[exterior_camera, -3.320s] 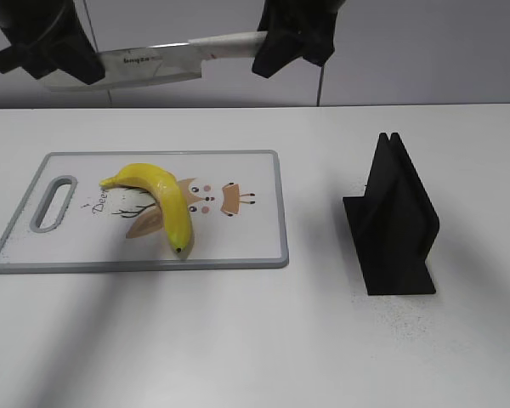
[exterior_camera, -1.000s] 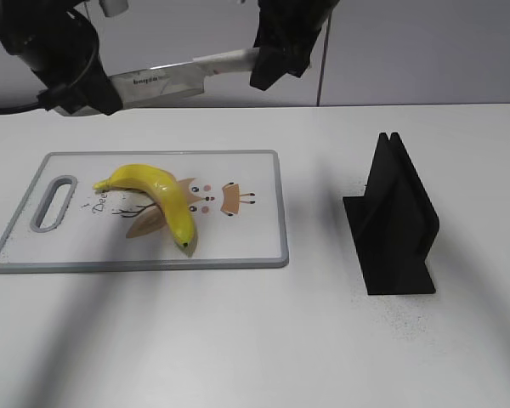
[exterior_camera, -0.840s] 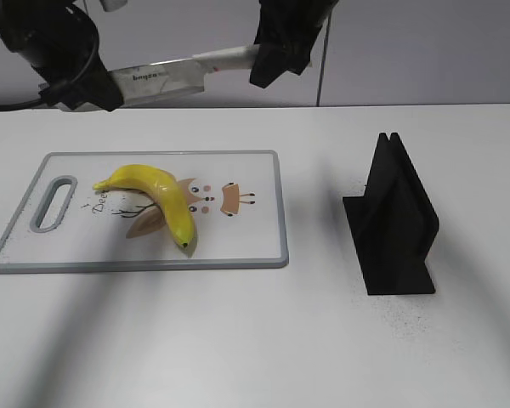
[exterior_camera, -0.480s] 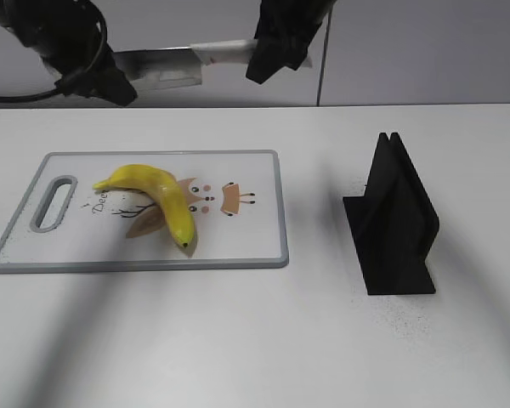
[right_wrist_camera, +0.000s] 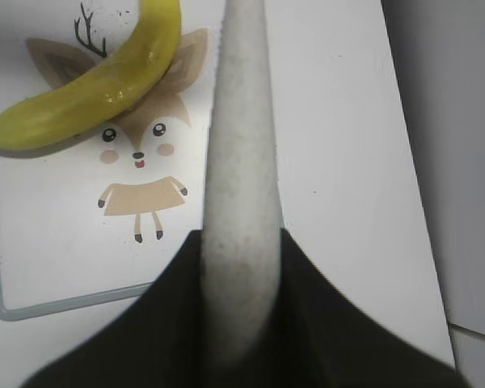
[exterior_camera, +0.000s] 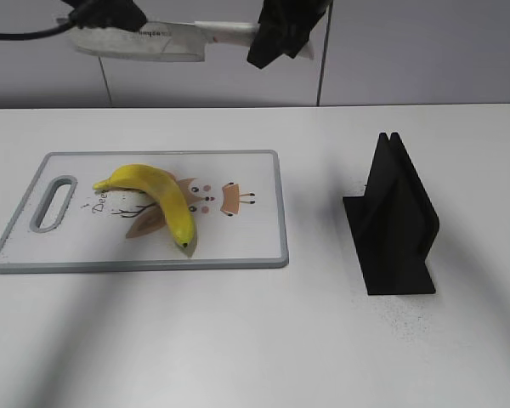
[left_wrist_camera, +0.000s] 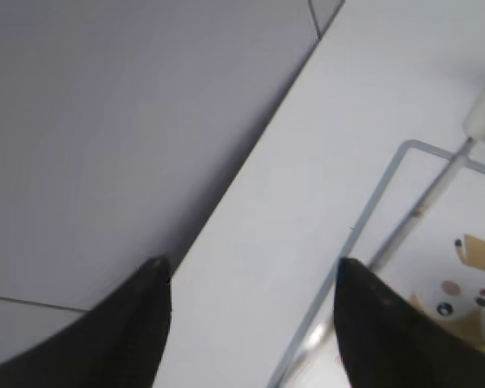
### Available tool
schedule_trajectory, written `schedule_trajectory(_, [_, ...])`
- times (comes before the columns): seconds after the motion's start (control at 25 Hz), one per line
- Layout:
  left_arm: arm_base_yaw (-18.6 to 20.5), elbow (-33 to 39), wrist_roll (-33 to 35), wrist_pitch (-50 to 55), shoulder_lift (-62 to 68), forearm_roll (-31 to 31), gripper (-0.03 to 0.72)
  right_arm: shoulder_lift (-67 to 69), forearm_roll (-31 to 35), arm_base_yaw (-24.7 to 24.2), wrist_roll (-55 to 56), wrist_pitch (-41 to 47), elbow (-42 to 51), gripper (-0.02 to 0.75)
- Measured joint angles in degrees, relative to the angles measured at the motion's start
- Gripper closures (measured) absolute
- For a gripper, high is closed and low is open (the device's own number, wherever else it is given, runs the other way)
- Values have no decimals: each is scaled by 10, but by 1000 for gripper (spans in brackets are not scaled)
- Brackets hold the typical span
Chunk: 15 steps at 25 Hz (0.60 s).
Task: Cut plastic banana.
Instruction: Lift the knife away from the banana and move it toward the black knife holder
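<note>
Two grippers hang high above the desk, near the far wall. Your right gripper has its fingers clamped on the white handle of the knife; the blade runs level toward your left gripper. In the left wrist view, the left fingers stand spread apart with nothing between them, and the knife passes beside them.

The plastic banana lies flat on the cutting board, left of centre over the printed deer, stem toward the board's handle slot and dark tip toward the near edge. You see it well below both grippers, touched by neither. In the right wrist view the plastic banana sits beyond the handle, to its left.

A black stand rests on the desk, well apart from the board, on the right.
</note>
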Motion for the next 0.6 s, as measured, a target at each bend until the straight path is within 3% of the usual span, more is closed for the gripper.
schedule_trajectory(0.12, [0,-29,-11,-9,0,-1,73,-1,-1,0,1,5,-1,575])
schedule_trajectory(0.28, [0,-44,-79,-8,-8,19,77,-6,-7,0,43,9,0,575])
schedule_trajectory(0.36, [0,-44,-132,-4,-17,63,81,-22,-18,0,62,9,9,575])
schedule_trajectory(0.6, [0,-48,-399,73,-51,286,92,-87,-80,0,235,10,63,575])
